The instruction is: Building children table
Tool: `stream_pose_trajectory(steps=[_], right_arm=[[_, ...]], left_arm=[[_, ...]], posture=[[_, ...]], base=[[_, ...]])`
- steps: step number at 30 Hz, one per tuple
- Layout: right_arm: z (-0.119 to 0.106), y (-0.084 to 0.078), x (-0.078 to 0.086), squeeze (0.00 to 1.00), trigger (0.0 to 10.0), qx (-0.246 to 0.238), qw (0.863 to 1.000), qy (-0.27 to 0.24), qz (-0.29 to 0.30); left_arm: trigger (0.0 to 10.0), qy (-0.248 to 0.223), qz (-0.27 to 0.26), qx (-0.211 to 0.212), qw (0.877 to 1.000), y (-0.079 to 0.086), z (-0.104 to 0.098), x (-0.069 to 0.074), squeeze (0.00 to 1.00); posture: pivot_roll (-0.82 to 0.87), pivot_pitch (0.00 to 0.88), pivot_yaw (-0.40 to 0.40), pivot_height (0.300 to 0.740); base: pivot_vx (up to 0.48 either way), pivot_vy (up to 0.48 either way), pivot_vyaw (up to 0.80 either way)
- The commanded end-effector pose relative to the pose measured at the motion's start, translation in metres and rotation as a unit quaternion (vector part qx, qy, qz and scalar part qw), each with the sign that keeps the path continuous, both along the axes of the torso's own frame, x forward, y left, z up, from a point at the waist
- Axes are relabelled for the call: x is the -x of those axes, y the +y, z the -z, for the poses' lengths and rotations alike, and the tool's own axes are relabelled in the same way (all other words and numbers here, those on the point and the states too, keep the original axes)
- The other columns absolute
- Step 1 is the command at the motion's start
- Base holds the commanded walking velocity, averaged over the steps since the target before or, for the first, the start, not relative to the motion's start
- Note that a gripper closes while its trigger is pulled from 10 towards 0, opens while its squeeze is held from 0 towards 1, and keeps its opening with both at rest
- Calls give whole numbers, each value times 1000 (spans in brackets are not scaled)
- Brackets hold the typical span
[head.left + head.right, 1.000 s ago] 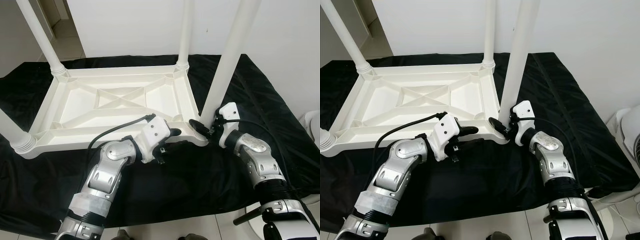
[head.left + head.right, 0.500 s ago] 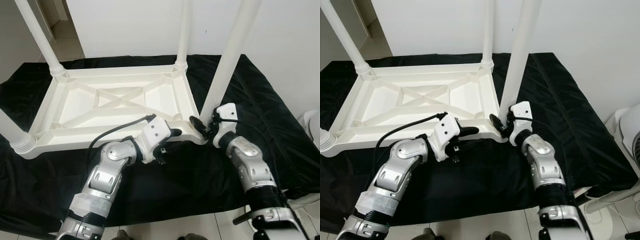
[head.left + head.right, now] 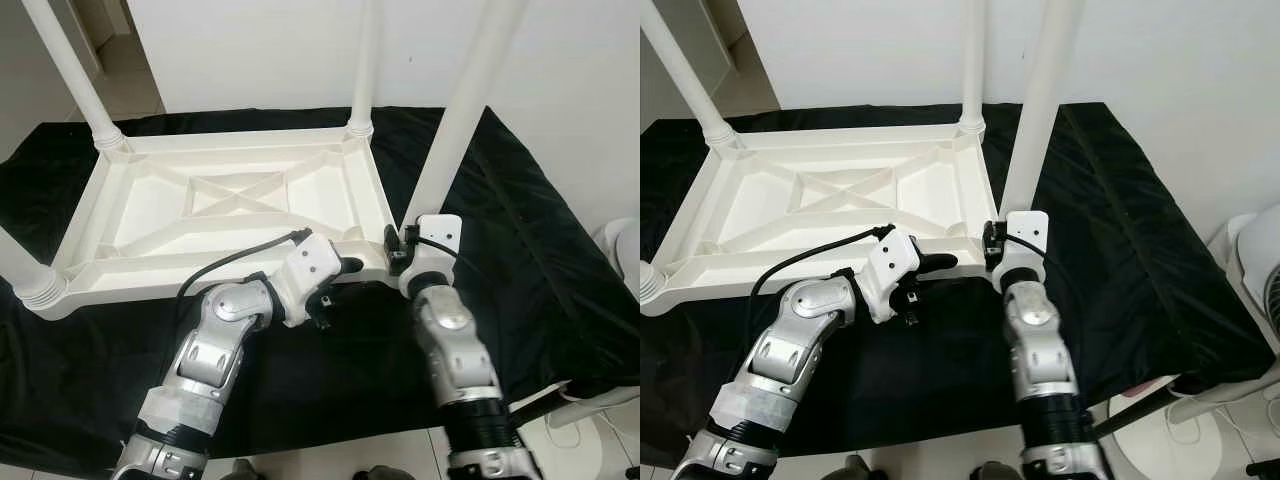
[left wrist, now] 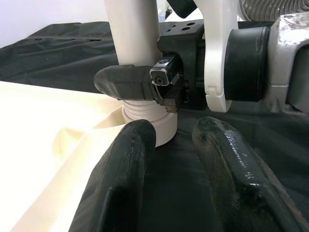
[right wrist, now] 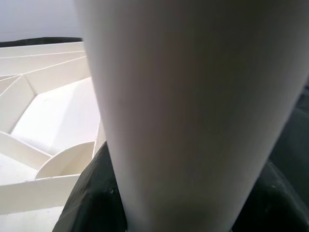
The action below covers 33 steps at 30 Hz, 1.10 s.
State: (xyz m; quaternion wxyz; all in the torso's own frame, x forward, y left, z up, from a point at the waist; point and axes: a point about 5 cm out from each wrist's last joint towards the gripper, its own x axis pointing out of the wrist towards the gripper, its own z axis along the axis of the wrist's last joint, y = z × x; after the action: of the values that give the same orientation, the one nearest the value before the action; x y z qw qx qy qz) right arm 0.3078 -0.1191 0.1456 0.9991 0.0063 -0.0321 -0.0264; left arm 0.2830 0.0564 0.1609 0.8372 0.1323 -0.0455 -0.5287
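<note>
- Arms reach forward from the near edge of a black cloth spread over the bench.
- Left claw sits at the near rim of the upturned white table top, its fingers parted narrowly with nothing between them.
- Right claw grips the near-right leg at its base, one finger on each side, just above the corner socket.
- Three other white legs stand upright in the remaining corners: the near-left leg, the far-left leg and the far-right leg.
- Beyond the bench rises a white wall.
</note>
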Motion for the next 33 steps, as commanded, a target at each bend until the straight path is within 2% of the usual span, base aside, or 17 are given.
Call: stream_pose_trajectory(steps=[1, 11, 12, 15, 19, 20, 21, 22, 24, 29, 33], right_arm=[[7, 4, 2, 0, 10000, -13, 1000, 19, -7], [2, 4, 4, 0, 10000, -9, 1000, 9, -19], [1, 3, 5, 1000, 10000, -14, 1000, 3, -26], [-4, -6, 8, 1000, 10000, -37, 998, -16, -42], [-6, -12, 8, 1000, 10000, -34, 998, -19, -47], [-6, -17, 9, 659, 10000, -32, 998, -20, -58], [-6, -17, 9, 659, 10000, -32, 998, -20, -58], [-7, -25, 10, 0, 10000, -30, 996, -21, -77], [-5, -38, 12, 0, 10000, -1, 992, -19, -126], [-1, -46, 14, 0, 10000, 39, 982, -13, -183], [4, -49, 10, 0, 10000, 86, 965, -1, -248]], left_arm=[[10000, -2, -65, 6, 998, 4, 2, -4, 0], [10000, -2, -65, 6, 998, 5, 2, -4, 0], [10000, -3, -66, 7, 998, 5, 2, -4, 0], [10000, -3, -67, 8, 998, 5, 1, -3, 0], [10000, -3, -66, 8, 998, 5, 1, -3, 0], [10000, -3, -66, 7, 998, 5, 1, -3, 0], [10000, -3, -66, 7, 998, 5, 1, -3, 0], [10000, -3, -65, 6, 998, 5, 1, -3, 0], [10000, -2, -64, 5, 998, 6, 1, -3, 0], [10000, -3, -61, 3, 998, 6, 1, -3, 0], [10000, -4, -61, 5, 998, 5, -1, -5, 0]], posture=[[-137, 47, 47, 740], [-135, 47, 40, 740], [-134, 48, 39, 740], [-136, 48, 40, 740], [-136, 48, 43, 740], [-137, 50, 42, 740], [-137, 50, 42, 740], [-137, 50, 44, 740], [-140, 53, 48, 740], [-140, 53, 49, 740], [-143, 48, 56, 740]], base=[[0, 0, 0], [0, 0, 0], [0, 0, 0], [0, 0, 0], [0, 0, 0], [0, 0, 0], [0, 0, 0], [0, 0, 0], [0, 0, 0], [0, 0, 0], [0, 0, 0]])
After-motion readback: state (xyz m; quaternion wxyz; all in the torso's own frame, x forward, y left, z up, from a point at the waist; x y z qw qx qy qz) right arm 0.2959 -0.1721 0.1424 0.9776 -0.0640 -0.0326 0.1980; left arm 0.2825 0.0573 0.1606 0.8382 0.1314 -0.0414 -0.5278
